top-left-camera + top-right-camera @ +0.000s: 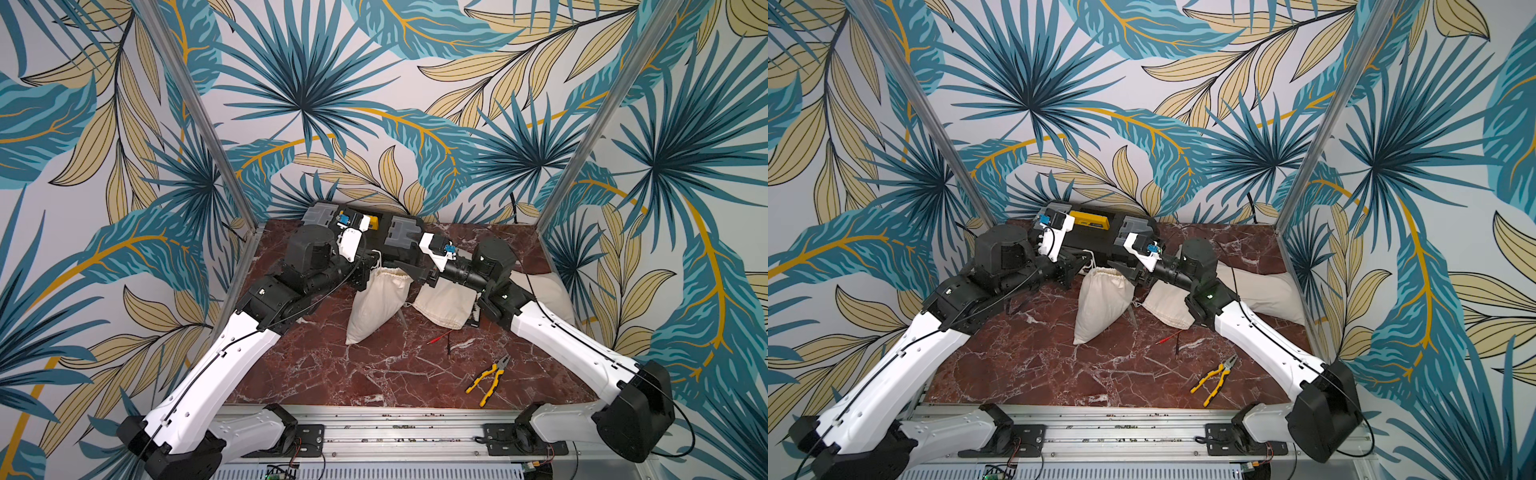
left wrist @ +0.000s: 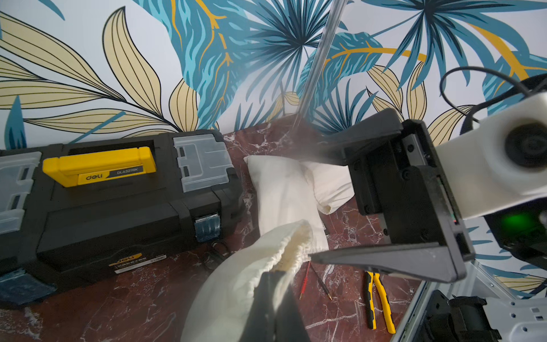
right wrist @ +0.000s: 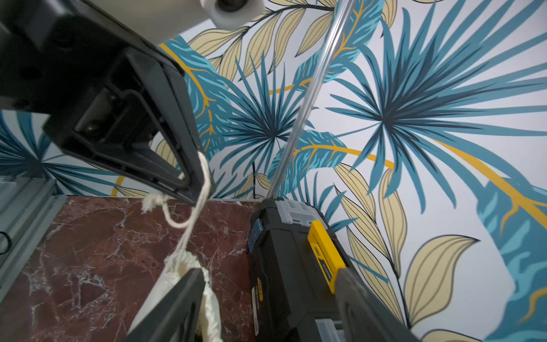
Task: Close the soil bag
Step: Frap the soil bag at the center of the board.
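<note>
- The soil bag point(image 1: 374, 307) hangs in the air in front of the toolbox point(image 2: 118, 207), on the robot's side of it. Its mouth is gathered but not yet drawn shut.
- The left end effector point(image 3: 192, 185) is clamped on the drawstring point(image 3: 189, 225). The thin cord could slip out of that pinch under a hard pull.
- The right end effector point(image 2: 316, 201) stands open at the mouth and holds nothing. Unbraced, the bag would likely swing toward the toolbox instead of cinching.
- An open jaw could snag the hem.
</note>
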